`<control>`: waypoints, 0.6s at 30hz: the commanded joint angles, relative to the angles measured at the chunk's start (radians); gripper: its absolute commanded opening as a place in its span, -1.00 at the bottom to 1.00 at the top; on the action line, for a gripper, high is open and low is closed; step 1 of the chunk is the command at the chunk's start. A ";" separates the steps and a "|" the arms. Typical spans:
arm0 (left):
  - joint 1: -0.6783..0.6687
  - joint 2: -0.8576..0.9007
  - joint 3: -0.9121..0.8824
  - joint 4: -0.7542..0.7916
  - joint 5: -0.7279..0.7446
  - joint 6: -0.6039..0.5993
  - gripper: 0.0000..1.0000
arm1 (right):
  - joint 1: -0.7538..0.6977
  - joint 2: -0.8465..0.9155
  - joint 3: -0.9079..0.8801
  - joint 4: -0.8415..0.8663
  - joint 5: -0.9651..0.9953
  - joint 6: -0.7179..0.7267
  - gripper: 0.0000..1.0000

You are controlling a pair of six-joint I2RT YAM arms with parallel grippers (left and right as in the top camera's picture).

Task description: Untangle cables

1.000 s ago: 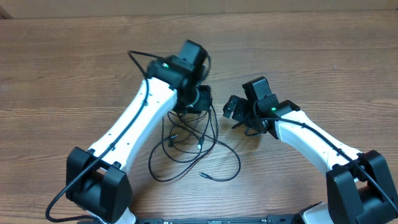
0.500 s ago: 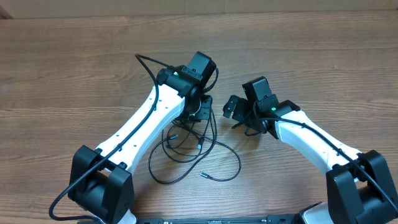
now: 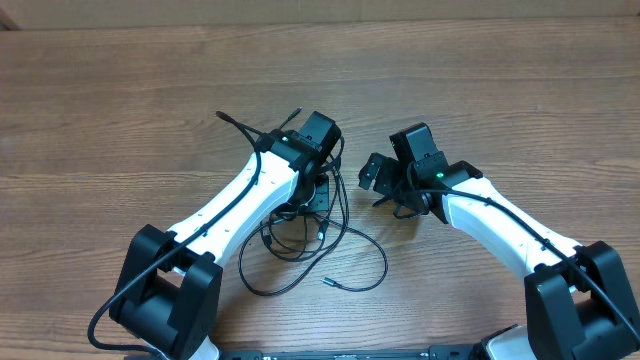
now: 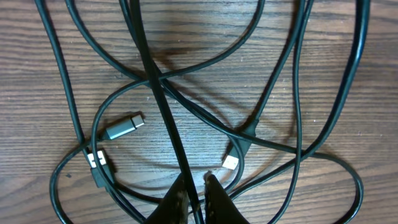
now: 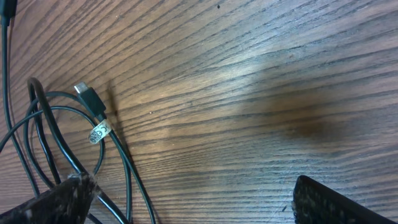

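Where the black cables (image 4: 163, 106) lie looped and crossed on the wooden table (image 3: 120, 100), between the two arms, the left hand (image 4: 196, 185) is clenched on one strand running between its tips. Grey plug (image 4: 122, 126) lies loose nearby. Right hand (image 5: 189, 186) spread wide, grasping nothing, beside the tangle.

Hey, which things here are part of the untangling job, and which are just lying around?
Job: cables, one strand pinched by the left gripper; right gripper, open, holding nothing.
Not part of it: wooden table; thick cable on the left arm.
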 commanded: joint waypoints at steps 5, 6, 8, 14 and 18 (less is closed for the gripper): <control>0.000 0.005 -0.020 0.011 -0.091 -0.076 -0.77 | -0.001 0.005 -0.002 0.003 0.000 0.001 1.00; 0.000 0.005 -0.020 0.014 -0.092 -0.076 -0.77 | -0.001 0.005 -0.002 0.003 -0.001 0.001 1.00; 0.000 0.005 -0.021 0.014 -0.101 -0.075 -0.75 | -0.001 0.005 -0.002 0.003 0.000 0.001 1.00; 0.000 0.005 -0.021 0.006 -0.103 -0.080 -0.74 | -0.001 0.005 -0.002 0.003 0.000 0.001 1.00; -0.001 0.005 -0.021 0.002 -0.094 -0.115 -0.74 | -0.001 0.005 -0.002 0.003 0.000 0.001 1.00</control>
